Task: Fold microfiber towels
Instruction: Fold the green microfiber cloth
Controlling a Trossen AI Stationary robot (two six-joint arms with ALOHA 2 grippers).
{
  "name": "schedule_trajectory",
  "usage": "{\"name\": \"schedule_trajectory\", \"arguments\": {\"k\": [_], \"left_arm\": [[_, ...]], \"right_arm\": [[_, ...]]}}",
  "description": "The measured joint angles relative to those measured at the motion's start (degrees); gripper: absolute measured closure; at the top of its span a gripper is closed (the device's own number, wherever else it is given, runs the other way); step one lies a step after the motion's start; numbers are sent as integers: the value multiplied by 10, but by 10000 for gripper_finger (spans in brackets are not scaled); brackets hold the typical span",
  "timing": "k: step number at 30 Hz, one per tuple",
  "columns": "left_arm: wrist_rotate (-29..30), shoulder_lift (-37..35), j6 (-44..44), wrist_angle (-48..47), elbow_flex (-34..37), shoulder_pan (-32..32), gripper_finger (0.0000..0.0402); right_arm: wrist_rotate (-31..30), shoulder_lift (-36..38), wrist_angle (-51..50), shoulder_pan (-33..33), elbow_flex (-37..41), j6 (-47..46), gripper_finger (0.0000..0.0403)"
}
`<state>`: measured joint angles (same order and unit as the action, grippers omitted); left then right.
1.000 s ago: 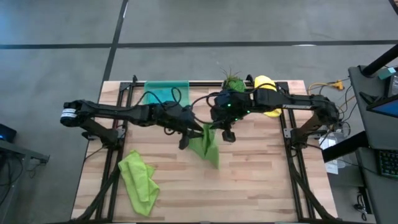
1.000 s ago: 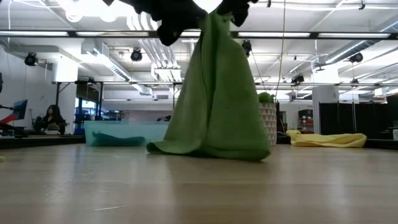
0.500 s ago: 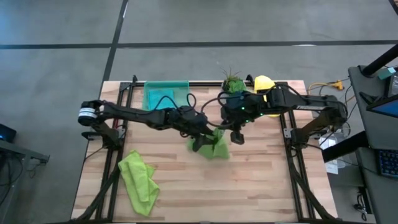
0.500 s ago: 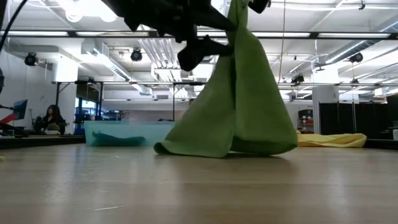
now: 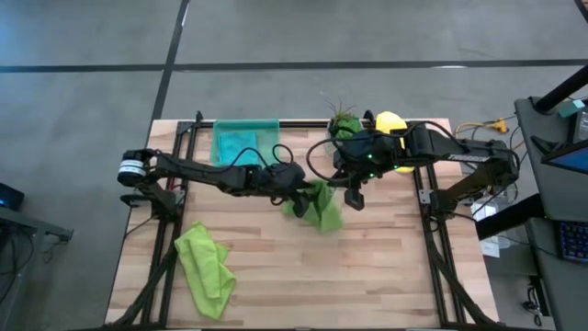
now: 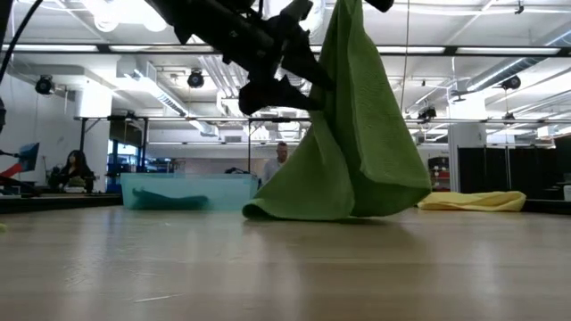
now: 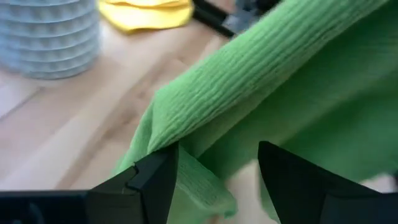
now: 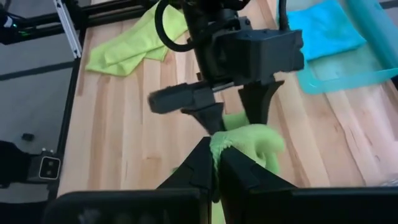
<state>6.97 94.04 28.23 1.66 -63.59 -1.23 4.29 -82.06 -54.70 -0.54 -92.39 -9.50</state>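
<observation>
A lime green microfiber towel (image 5: 322, 207) hangs from my right gripper (image 8: 216, 155), which is shut on its top above the table's middle. Its lower folds (image 6: 299, 209) rest on the wood. My left gripper (image 7: 217, 155) comes level from the table's left and stands open at the towel's hanging left side (image 6: 308, 134), with a fold (image 7: 196, 180) between its fingers. A second lime green towel (image 5: 207, 267) lies crumpled at the near left. A teal towel (image 5: 241, 145) lies in the tray at the far edge, and a yellow towel (image 5: 390, 122) lies at the far right. My right gripper pinches a bunched top part of the towel (image 8: 229, 138) between its two fingers, coming from above and slanting down. The towel hangs slack below the fingers, its lower end (image 6: 299, 209) on the table. My left gripper has a fold between its open fingers; I cannot tell whether a finger touches it.
A see-through green tray (image 5: 266, 129) stands at the far edge. A small potted plant (image 5: 344, 119) stands beside the yellow towel. Black frame rails (image 5: 427, 198) run along both sides. Bare wood (image 5: 367, 276) lies in front of the hanging towel. People show far behind in the low view.
My right gripper has carried the towel's top up and toward the table's right. The towel's lower end has slid right along the wood. My left gripper has followed to the right and sunk toward the towel's hanging side, rolling as it went.
</observation>
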Motion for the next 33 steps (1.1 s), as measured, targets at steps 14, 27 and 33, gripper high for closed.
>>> {"name": "schedule_trajectory", "arguments": {"k": [14,27,33], "left_arm": [[106,12,33,-88,14,0,192],[47,27,28,-79,60,1,211],[-9,43,26,-63,85,6,264]], "right_arm": [[1,4,1,0,0,-6,394],[0,20,-1,0,0,0,394],[0,30,-6,0,0,0,394]]}}
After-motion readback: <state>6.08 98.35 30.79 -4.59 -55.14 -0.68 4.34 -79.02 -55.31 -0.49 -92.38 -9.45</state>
